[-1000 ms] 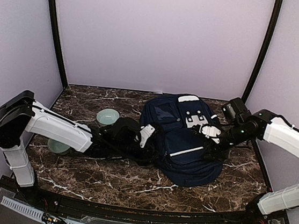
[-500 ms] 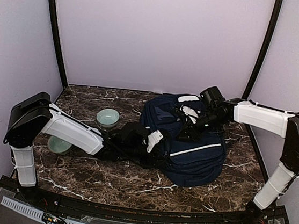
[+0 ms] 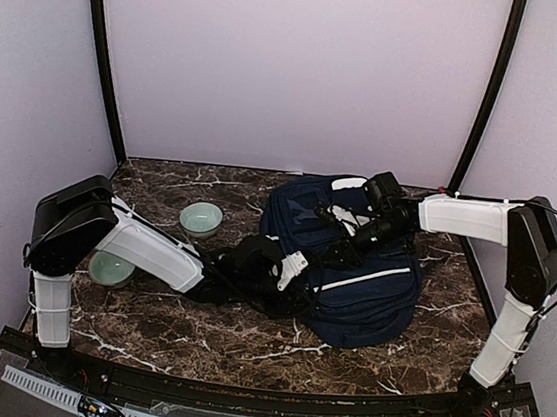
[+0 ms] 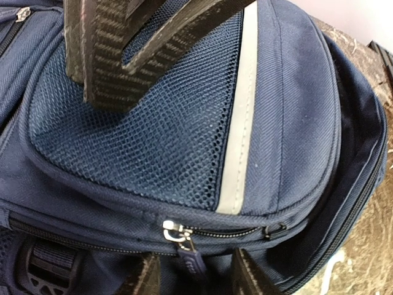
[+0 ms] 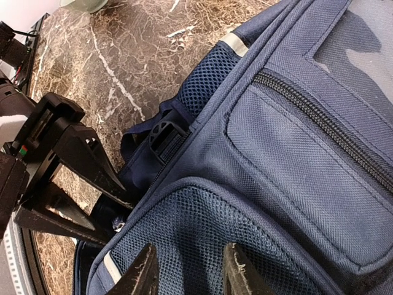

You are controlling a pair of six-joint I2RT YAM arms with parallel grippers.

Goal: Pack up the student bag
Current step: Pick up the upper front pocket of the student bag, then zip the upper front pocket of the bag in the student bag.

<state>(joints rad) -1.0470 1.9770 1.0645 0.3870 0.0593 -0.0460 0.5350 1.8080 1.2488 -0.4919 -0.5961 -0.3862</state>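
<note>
- My left pincer is open at a moderate width and holds nothing. The student bag lies on the surface right in front of it. A zip pull hangs just between its fingers, not yet pinched.
- I judge that pull to be the place to take hold. It is small and metal with a tab, and likely to slip unless I close on it squarely.
- The bag is soft woven cloth, slack and sagging. I expect it to bunch and drag when the zip is tugged, so it needs pinning.
- Just beyond the left pincer rises the mesh pocket with its reflective stripe. The mesh could snag a fingertip.
- My right pincer sits opposite, directly over that mesh pocket, also open and holding nothing. Whether it presses the cloth I cannot tell.
- Just beyond the right pincer lies a flat zipped pocket, and the bag's top runs on toward the back wall.
</note>
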